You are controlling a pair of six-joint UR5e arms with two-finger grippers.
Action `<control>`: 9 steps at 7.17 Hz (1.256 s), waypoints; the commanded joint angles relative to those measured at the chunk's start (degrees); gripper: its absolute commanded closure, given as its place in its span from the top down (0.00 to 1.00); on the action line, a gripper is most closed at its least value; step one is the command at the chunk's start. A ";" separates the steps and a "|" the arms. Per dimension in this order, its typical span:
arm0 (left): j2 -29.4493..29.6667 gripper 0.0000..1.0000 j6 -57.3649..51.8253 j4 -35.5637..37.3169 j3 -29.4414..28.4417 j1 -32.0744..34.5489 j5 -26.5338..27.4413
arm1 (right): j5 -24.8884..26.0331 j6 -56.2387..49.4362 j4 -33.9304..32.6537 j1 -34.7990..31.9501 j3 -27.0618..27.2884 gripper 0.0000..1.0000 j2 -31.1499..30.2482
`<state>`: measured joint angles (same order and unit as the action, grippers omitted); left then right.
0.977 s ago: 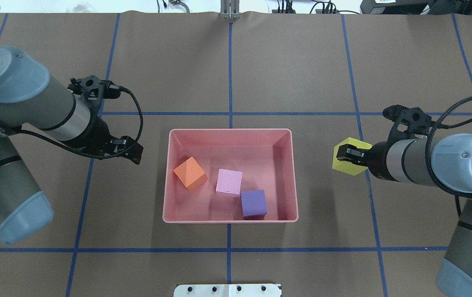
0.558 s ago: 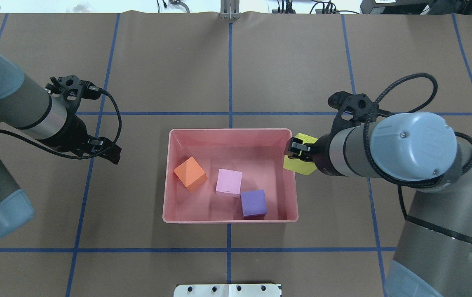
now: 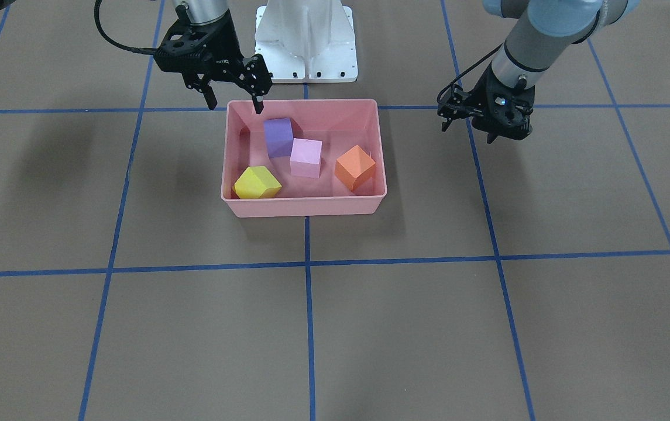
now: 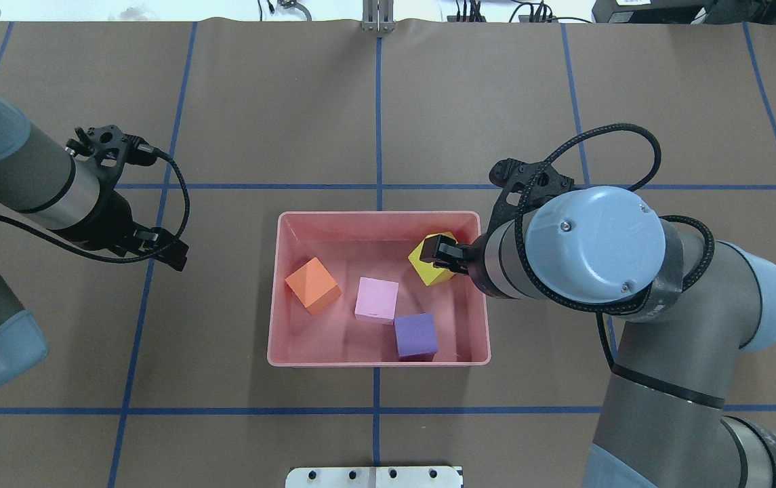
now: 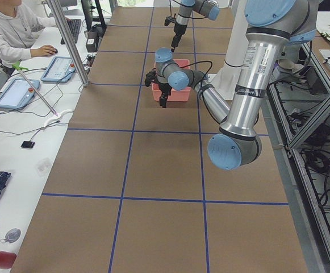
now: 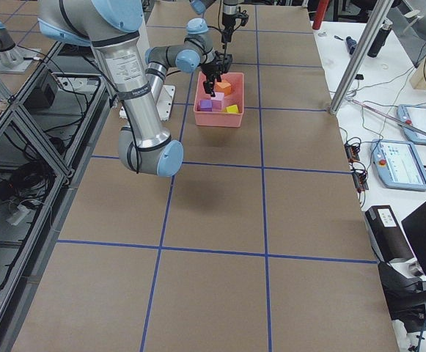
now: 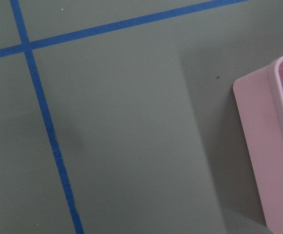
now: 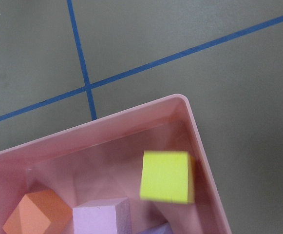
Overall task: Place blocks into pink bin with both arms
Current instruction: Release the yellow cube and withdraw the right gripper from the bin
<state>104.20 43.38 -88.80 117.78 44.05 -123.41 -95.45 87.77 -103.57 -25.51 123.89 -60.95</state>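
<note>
Four blocks in all: one yellow [image 3: 257, 183], one purple [image 3: 278, 137], one pink [image 3: 305, 158], one orange [image 3: 355, 167]. One bin [image 3: 302, 206]. Two arms, the left arm [image 4: 35, 179] and the right arm [image 4: 594, 244], plus one white pedestal [image 3: 305, 41] and one operator [image 5: 11, 31] at the side desk.
</note>
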 commanded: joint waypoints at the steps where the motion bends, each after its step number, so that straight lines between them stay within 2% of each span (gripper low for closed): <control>1: -2.58 1.00 -4.40 0.38 0.17 4.35 -0.25 | -4.26 -14.03 -5.67 -5.47 -0.14 1.00 -0.57; 3: -9.60 1.00 -21.67 0.55 -0.97 15.22 -2.45 | -14.63 -32.57 -5.59 -17.15 -0.23 1.00 -6.17; 4: -11.37 1.00 -30.54 0.73 -3.06 20.41 -2.54 | -18.24 -43.28 -5.50 -23.21 -0.40 1.00 -10.38; 6: -11.65 1.00 -49.34 7.90 -7.28 31.48 -2.63 | -25.09 -65.42 -4.97 -37.35 -3.81 1.00 -18.21; 7: -11.92 1.00 -54.05 9.50 -9.13 35.80 -4.02 | -28.18 -76.58 -4.89 -44.30 -6.53 1.00 -21.38; 8: -13.92 1.00 -56.01 9.08 -11.06 39.32 -6.99 | -29.43 -87.05 -4.80 -49.76 -9.34 1.00 -24.37; 9: -14.81 1.00 -61.08 9.08 -13.34 42.49 -7.63 | -30.31 -95.16 -4.71 -54.77 -12.42 1.00 -25.87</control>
<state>90.73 -12.22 -79.93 107.08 82.28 -129.48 -124.16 3.95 -108.39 -73.57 115.13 -84.18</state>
